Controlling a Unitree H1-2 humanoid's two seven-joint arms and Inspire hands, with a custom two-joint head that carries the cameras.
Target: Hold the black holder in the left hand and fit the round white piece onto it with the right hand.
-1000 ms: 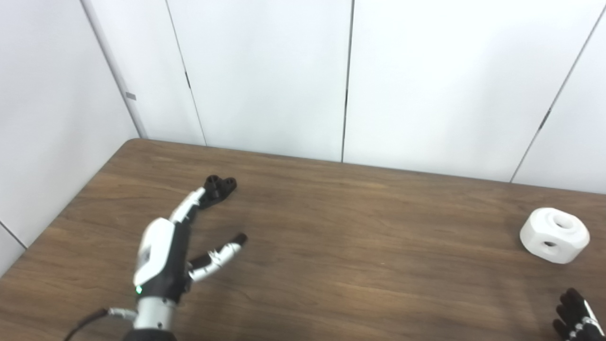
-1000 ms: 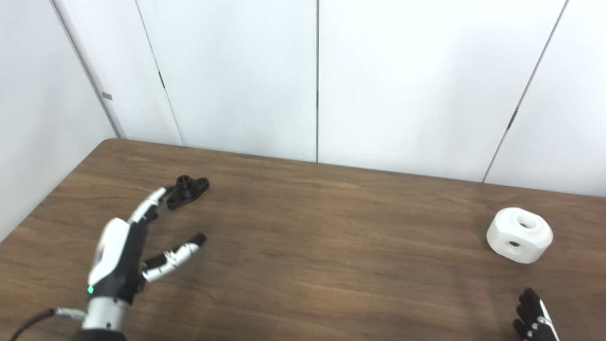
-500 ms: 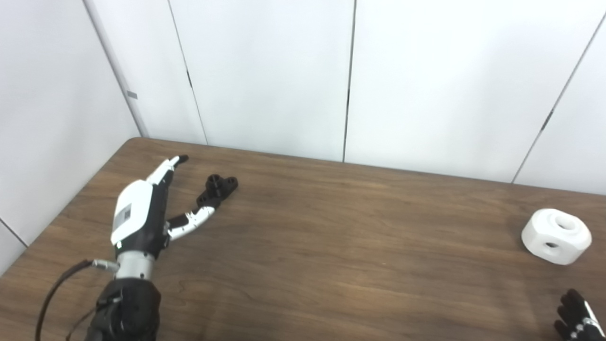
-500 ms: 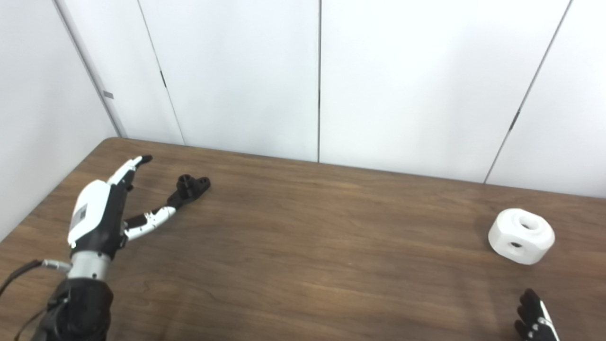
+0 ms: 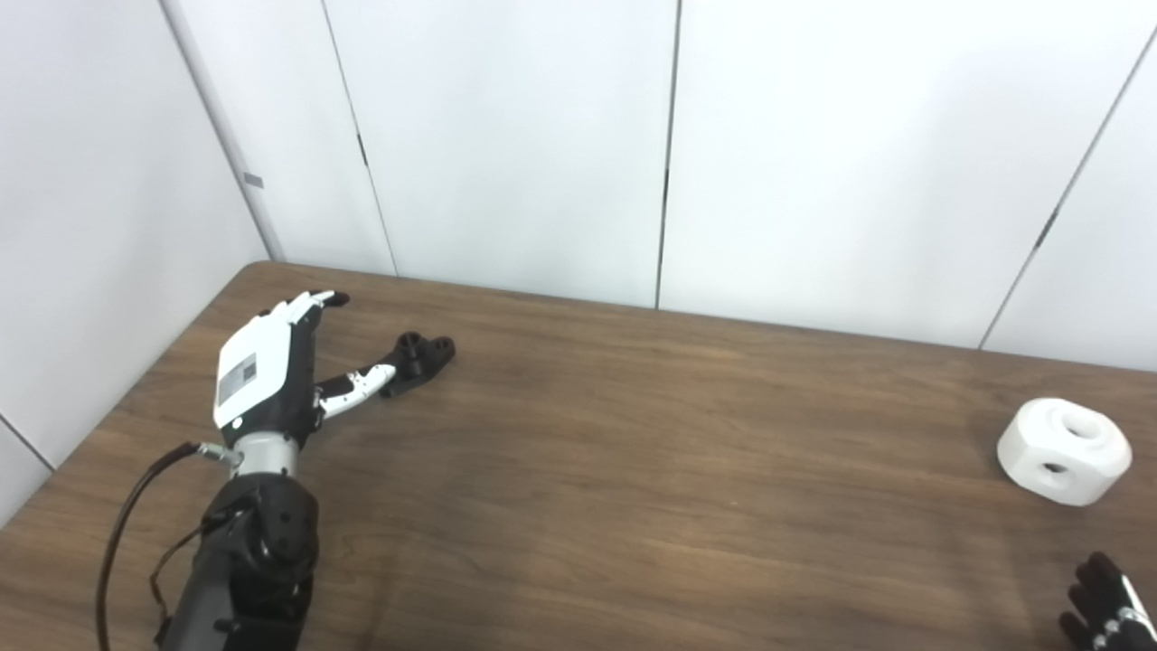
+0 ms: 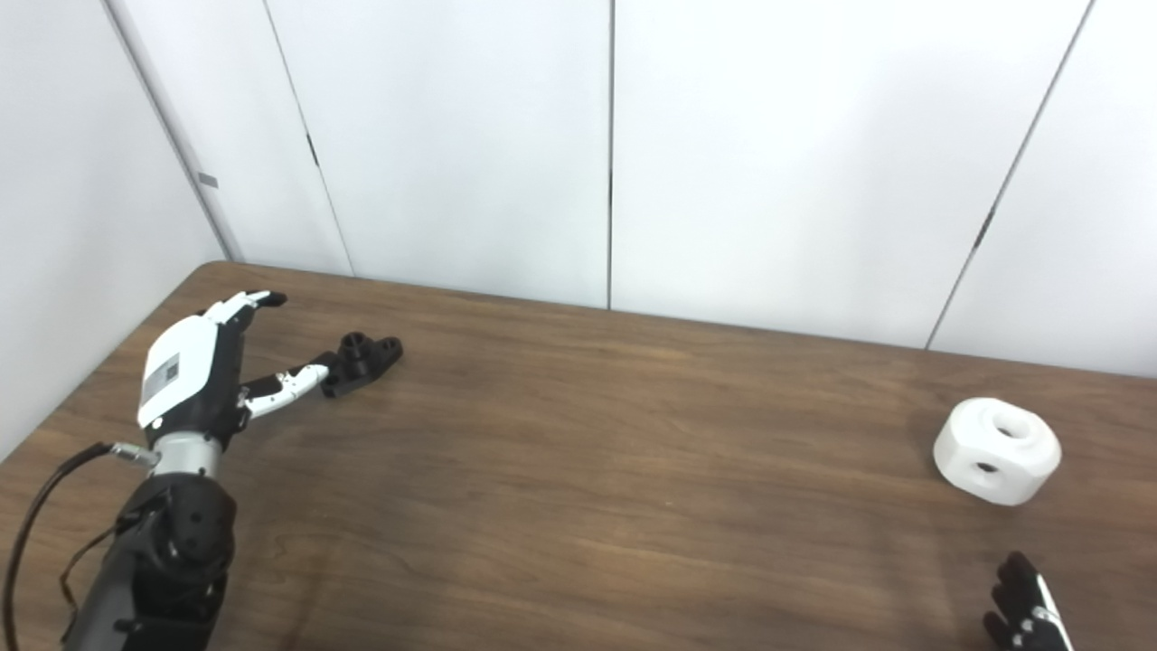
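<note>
A small black holder (image 5: 421, 357) lies flat on the brown table (image 5: 633, 452) at the back left. My left hand (image 5: 271, 375) is just to its left, open, fingers pointing toward the back and the thumb tip reaching the holder's near end. Whether the thumb touches it is unclear. The round white piece (image 5: 1064, 449) with holes in its top and side rests on the table at the far right. Only the dark fingertips of my right hand (image 5: 1103, 606) show at the bottom right corner, well in front of the white piece, fingers spread.
White wall panels (image 5: 669, 145) stand right behind the table's back edge and along its left side. A black cable (image 5: 126, 515) loops beside my left forearm.
My left hand has moved back and to the left, from in front of the holder to beside it, thumb now at the holder's end. The right hand and white piece have stayed put.
</note>
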